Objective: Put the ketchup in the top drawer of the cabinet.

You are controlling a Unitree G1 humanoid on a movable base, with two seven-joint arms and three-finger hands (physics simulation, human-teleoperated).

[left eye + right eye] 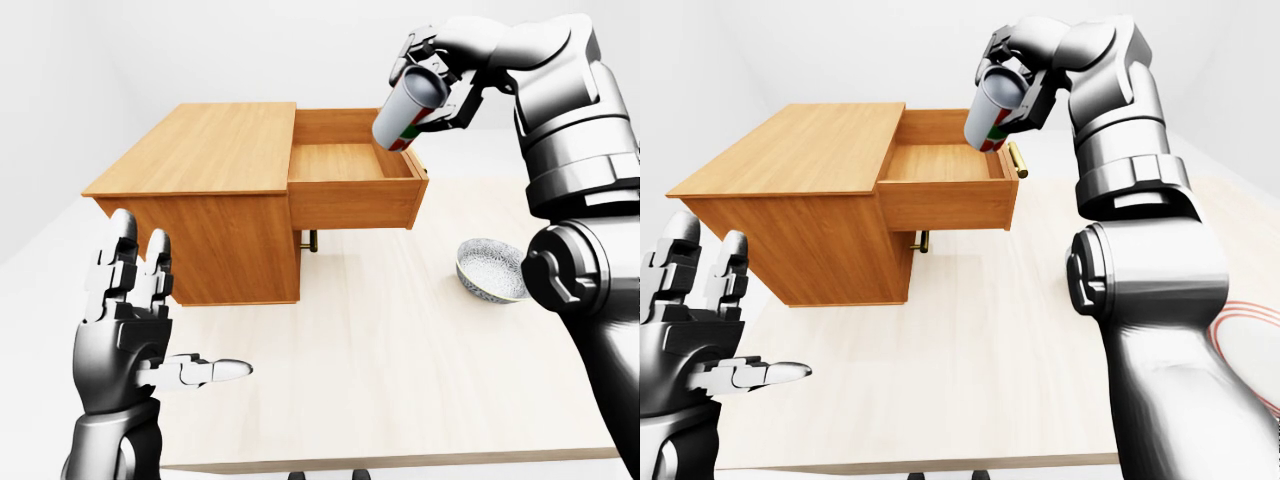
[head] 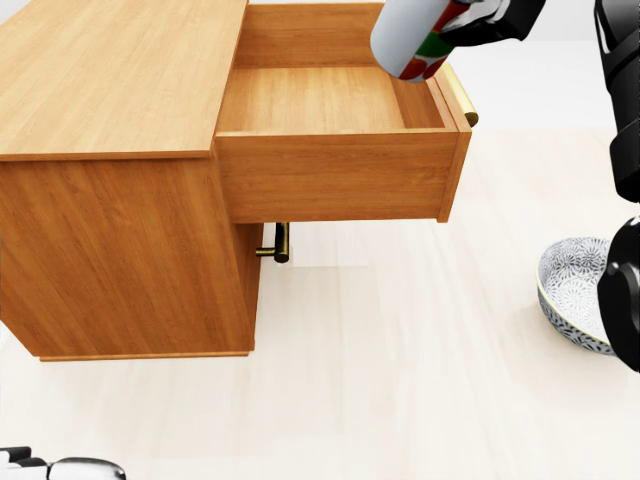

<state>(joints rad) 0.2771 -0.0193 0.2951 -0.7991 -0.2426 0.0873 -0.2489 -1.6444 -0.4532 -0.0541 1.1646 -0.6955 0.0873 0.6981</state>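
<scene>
The ketchup (image 1: 407, 112) is a white bottle with a red and green label, tilted and upside down. My right hand (image 1: 432, 80) is shut on it and holds it above the right end of the open top drawer (image 1: 345, 165). The drawer stands pulled out of the wooden cabinet (image 1: 200, 150) and its inside looks bare. The bottle also shows at the top of the head view (image 2: 415, 38). My left hand (image 1: 135, 310) is open and empty at the lower left, apart from the cabinet.
A patterned bowl (image 1: 490, 270) sits on the pale table (image 1: 400, 370) right of the cabinet. A brass handle (image 2: 280, 243) of a lower drawer shows under the open drawer. A red-ringed plate edge (image 1: 1245, 325) lies at the far right.
</scene>
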